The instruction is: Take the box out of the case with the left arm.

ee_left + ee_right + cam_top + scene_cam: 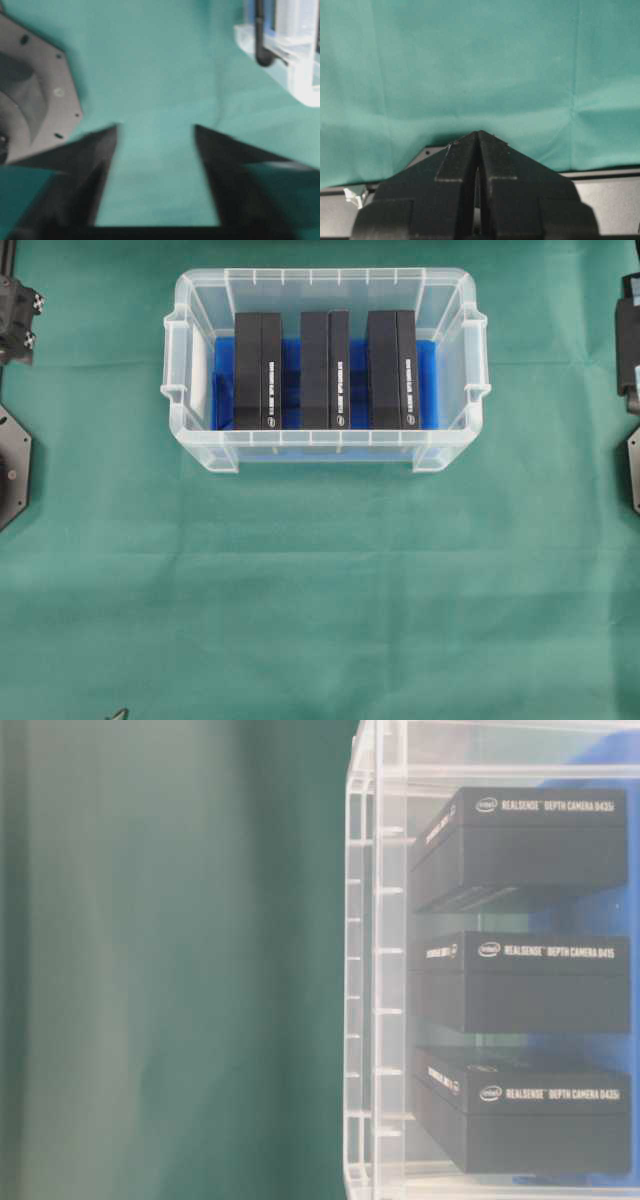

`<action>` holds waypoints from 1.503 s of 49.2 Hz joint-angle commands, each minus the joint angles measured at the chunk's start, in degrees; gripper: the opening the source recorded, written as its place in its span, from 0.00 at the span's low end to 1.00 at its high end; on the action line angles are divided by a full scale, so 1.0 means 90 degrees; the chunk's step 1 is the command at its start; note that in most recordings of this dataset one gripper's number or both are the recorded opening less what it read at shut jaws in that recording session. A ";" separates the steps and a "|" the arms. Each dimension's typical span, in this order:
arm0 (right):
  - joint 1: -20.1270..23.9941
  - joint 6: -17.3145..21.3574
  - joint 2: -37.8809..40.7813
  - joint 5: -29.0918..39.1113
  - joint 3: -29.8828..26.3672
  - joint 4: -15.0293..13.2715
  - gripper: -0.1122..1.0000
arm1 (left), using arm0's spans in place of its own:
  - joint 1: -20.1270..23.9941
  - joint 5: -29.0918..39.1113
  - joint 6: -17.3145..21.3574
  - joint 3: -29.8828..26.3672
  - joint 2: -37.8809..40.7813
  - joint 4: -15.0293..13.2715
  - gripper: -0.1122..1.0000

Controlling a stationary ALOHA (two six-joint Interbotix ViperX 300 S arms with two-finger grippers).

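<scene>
Three black rectangular cardboard boxes — top (540, 845) reads "intel REALSENSE DEPTH CAMERA D435i", middle (530, 985) "…DEPTH CAMERA D415", bottom (535, 1115) "…DEPTH CAMERA D435i". White print on side faces — overhead view unreadable.

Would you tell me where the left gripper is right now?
In the left wrist view the left gripper hangs open over bare green cloth, outside the case, whose corner shows at upper right.
</scene>
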 commanded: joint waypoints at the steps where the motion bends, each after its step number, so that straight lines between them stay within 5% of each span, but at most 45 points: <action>1: 0.0000 0.0010 0.0010 0.0010 -0.0146 -0.0020 0.10 | 0.0020 0.0020 0.0000 -0.0059 0.0020 -0.0010 0.77; 8: 0.0000 0.0010 0.0000 0.0010 -0.0146 -0.0020 0.10 | 0.0029 0.0000 0.0000 -0.0039 0.0000 -0.0010 1.00; 47: 0.0000 0.0010 0.0000 0.0010 -0.0146 -0.0020 0.10 | 0.0020 -0.0166 -0.0107 -0.0332 0.0488 -0.0010 1.00; 74: 0.0000 0.0010 0.0000 0.0010 -0.0137 -0.0020 0.10 | -0.0576 -0.0508 -0.0303 -0.2109 0.2461 -0.0020 0.99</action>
